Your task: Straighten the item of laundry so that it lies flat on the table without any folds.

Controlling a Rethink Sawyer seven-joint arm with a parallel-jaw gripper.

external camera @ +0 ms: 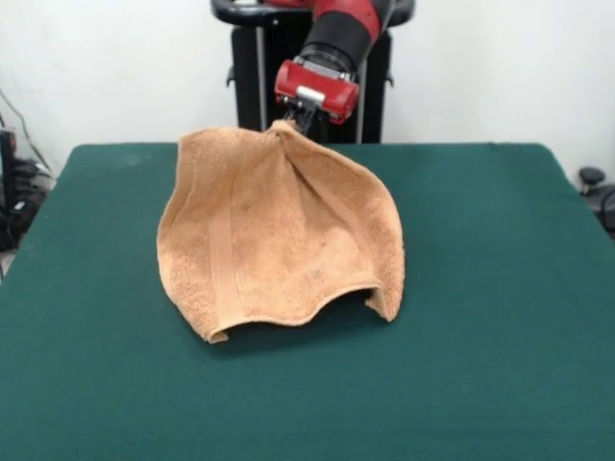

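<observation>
The tan-orange terry towel (279, 235) hangs like a tent over the middle of the dark green table (500, 317). Its top corner is pinched and lifted at the far side. Its lower edge trails on the table toward the camera, wavy and partly raised at the right. A flat woven band runs down its left part. My gripper (289, 123) comes down from the red arm at the top and is shut on the towel's raised corner. Folds fan out from that corner.
The black pedestal (288, 67) stands behind the table's far edge. Cables and dark gear (14, 192) lie off the left edge, and a small dark object (591, 178) off the right edge.
</observation>
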